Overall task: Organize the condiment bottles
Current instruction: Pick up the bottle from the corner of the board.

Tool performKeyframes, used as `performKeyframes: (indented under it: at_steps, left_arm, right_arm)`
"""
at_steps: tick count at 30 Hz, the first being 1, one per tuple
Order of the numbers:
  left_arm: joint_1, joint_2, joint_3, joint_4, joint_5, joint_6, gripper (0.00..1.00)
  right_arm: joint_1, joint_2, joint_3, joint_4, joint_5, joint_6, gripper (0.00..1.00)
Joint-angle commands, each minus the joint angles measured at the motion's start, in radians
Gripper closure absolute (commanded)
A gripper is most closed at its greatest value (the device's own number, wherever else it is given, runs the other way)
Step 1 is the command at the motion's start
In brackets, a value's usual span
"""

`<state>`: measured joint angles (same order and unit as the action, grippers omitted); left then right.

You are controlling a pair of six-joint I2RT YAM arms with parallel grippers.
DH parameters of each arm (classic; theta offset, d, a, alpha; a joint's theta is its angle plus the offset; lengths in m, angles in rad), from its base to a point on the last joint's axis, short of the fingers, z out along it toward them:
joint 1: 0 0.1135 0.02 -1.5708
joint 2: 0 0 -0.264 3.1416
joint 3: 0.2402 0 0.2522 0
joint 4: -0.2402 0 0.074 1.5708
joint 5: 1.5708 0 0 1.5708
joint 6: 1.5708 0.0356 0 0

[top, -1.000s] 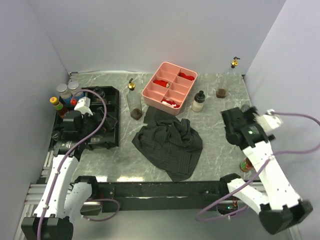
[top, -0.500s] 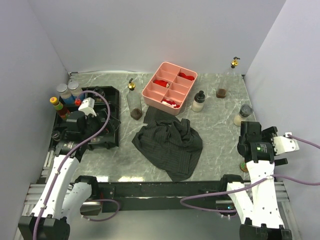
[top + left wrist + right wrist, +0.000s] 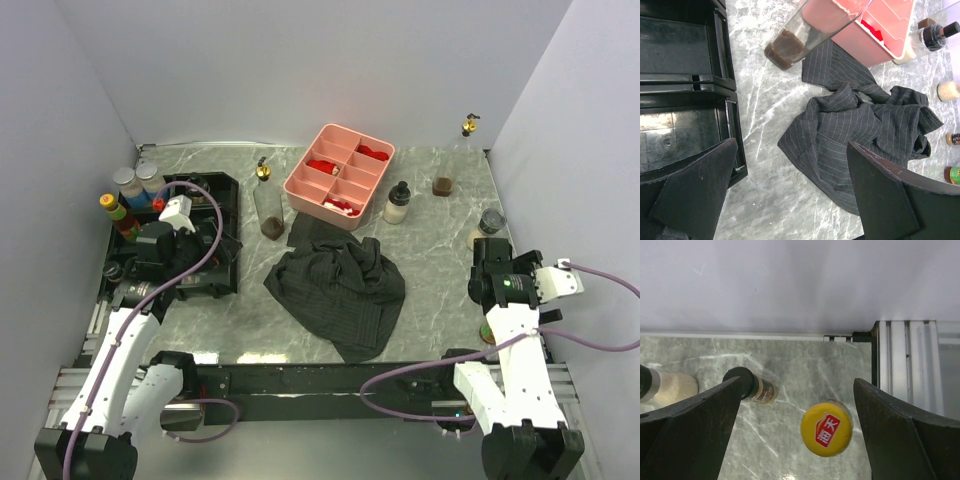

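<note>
**Pincers spread ahead of a pick**

The right pincer (image 3: 796, 382), wide open and empty, hangs above the yellow-capped bottle (image 3: 826, 434) at 4 o'clock on the surface (image 3: 430, 300), apparently to straddle it. The left pincer (image 3: 791, 145), equally spread, holds nothing. Other bottles (image 3: 130, 188) cluster at 9 o'clock.

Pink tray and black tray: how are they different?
The pink plastic divided tray sits mid-table at the back; the black plastic divided tray lies on the left side. The pink tray holds red pieces; some of the black tray's compartments hold bottles and jars. Both are split into compartments.
</note>
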<state>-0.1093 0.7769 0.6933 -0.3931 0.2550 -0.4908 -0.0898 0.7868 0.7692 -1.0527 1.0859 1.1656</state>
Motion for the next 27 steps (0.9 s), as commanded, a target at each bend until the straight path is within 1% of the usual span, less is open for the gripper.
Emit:
performKeyframes:
  at_steps: [1, 4, 5, 7, 8, 10, 11, 12, 13, 14, 16, 17, 18, 20, 23, 24, 26, 27]
  left_arm:
    - [-0.004, 0.013, 0.003, 0.019, -0.014, 0.011, 0.04]
    - [-0.006, 0.024, 0.009, 0.017, -0.011, 0.012, 0.04]
    - [-0.006, 0.024, 0.009, 0.014, -0.013, 0.012, 0.04]
    - [-0.006, 0.015, 0.008, 0.017, -0.013, 0.011, 0.04]
    - [-0.006, 0.01, 0.008, 0.017, -0.016, 0.011, 0.04]
    - [-0.007, -0.004, 0.006, 0.019, -0.016, 0.008, 0.03]
    - [-0.007, -0.008, 0.005, 0.019, -0.017, 0.008, 0.04]
    - [-0.009, -0.011, 0.003, 0.02, -0.019, 0.008, 0.04]
    - [-0.01, -0.019, 0.005, 0.019, -0.02, 0.006, 0.04]
    - [-0.01, -0.024, 0.002, 0.02, -0.019, 0.006, 0.04]
    - [-0.015, -0.033, 0.0, 0.019, -0.02, 0.003, 0.04]
    - [-0.018, -0.034, 0.003, 0.019, -0.02, 0.003, 0.03]
    - [-0.023, -0.042, 0.002, 0.019, -0.019, 0.003, 0.04]
    - [-0.035, -0.051, 0.003, 0.017, -0.028, 0.0, 0.04]
    - [-0.043, -0.073, 0.005, 0.011, -0.051, 0.0, 0.04]
    - [-0.043, -0.088, 0.006, 0.008, -0.057, 0.0, 0.04]
    - [-0.043, -0.102, 0.006, 0.005, -0.092, -0.003, 0.04]
    - [-0.043, -0.116, 0.006, 0.003, -0.103, -0.005, 0.04]
  right_arm:
    - [-0.007, 0.031, -0.03, 0.052, 0.016, 0.074, 0.02]
    - [-0.007, 0.049, -0.048, 0.046, 0.023, 0.106, 0.06]
    - [-0.007, 0.051, -0.056, 0.045, 0.028, 0.112, 0.12]
    - [-0.007, 0.04, -0.061, 0.069, 0.032, 0.086, 0.19]
    - [-0.007, 0.034, -0.067, 0.082, 0.032, 0.072, 0.27]
    - [-0.007, 0.003, -0.073, 0.126, 0.034, 0.013, 0.36]
    - [-0.007, -0.01, -0.083, 0.15, 0.031, -0.019, 0.45]
    - [-0.007, -0.032, -0.091, 0.222, 0.014, -0.105, 0.51]
    - [-0.007, -0.044, -0.106, 0.264, -0.012, -0.151, 0.62]
    - [-0.005, -0.053, -0.113, 0.304, -0.074, -0.194, 0.67]
    - [-0.004, -0.078, -0.119, 0.365, -0.115, -0.262, 0.81]
    - [-0.001, -0.086, -0.122, 0.381, -0.132, -0.277, 0.96]
    - [0.001, -0.102, -0.12, 0.399, -0.136, -0.305, 1.0]
    - [0.002, -0.118, -0.101, 0.404, -0.159, -0.325, 1.0]
    - [0.01, -0.161, -0.065, 0.442, -0.256, -0.414, 1.0]
    - [0.012, -0.187, -0.056, 0.465, -0.323, -0.456, 1.0]
    - [0.021, -0.213, -0.035, 0.493, -0.409, -0.504, 1.0]
    - [0.027, -0.233, -0.03, 0.52, -0.453, -0.555, 1.0]
